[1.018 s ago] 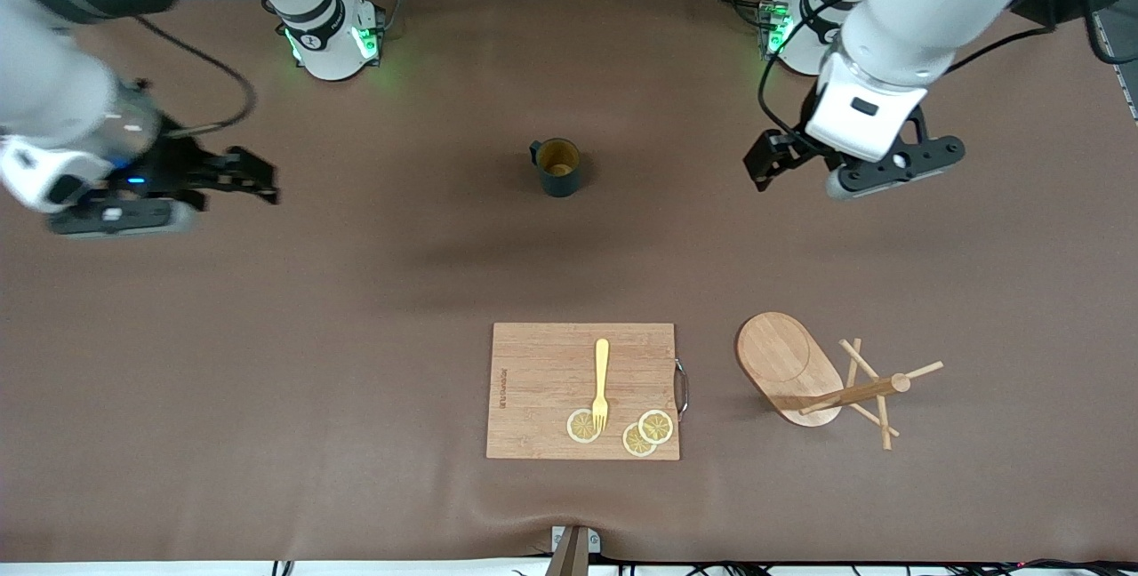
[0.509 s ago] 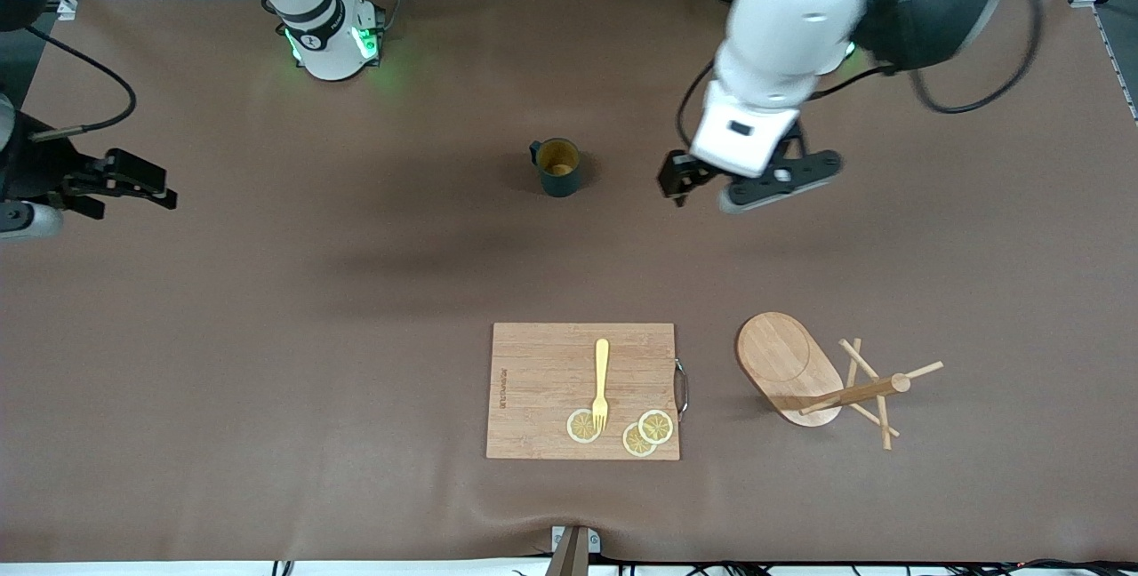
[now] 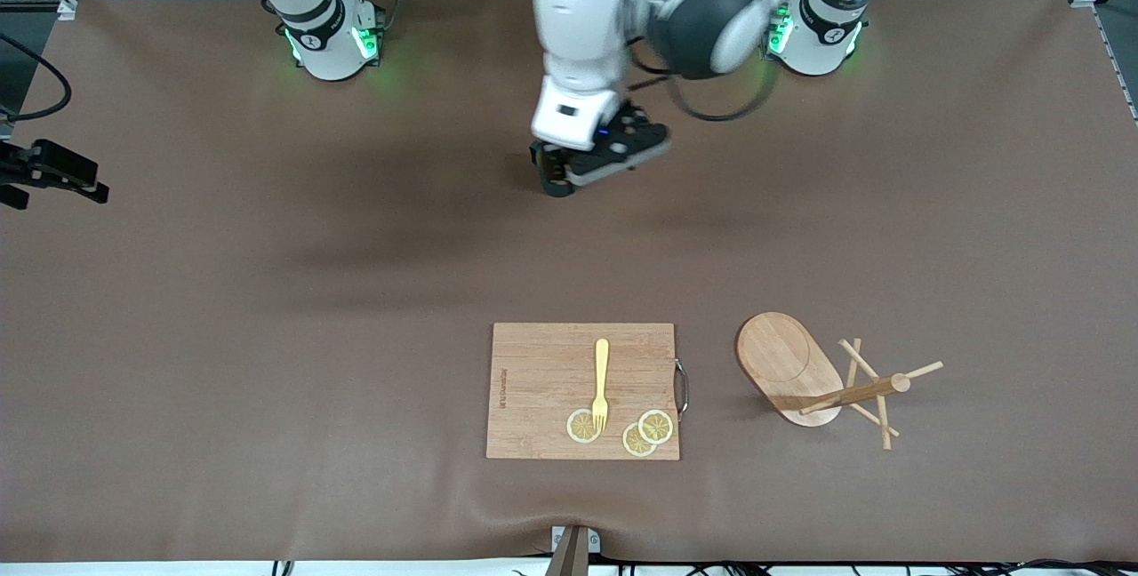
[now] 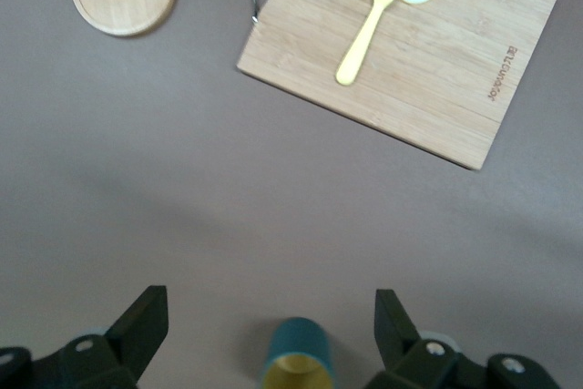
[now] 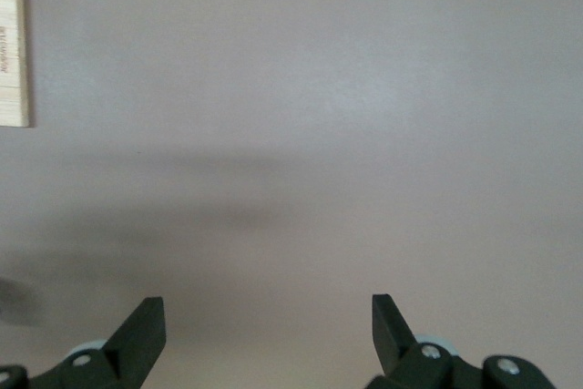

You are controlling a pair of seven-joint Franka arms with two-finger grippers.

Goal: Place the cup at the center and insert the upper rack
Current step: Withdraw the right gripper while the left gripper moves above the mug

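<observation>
Front view: left gripper (image 3: 560, 174) hangs right over the cup, hiding it, toward the surface's robot-side edge; upper rack (image 3: 822, 376) lies tipped near the camera-side edge; right gripper (image 3: 53, 178) waits at its end.
Left wrist view: cup (image 4: 297, 353) upright between wide-open fingers (image 4: 141, 320).
Right wrist view: right gripper open, over bare surface (image 5: 346, 97).

Left hand (image 3: 569, 169) hides cup (image 4: 298, 361)

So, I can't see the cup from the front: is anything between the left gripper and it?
Nothing visible. The left gripper, open, hangs right over the cup, which shows between its fingers with only bare table around. The right gripper waits at its end of the table.
</observation>
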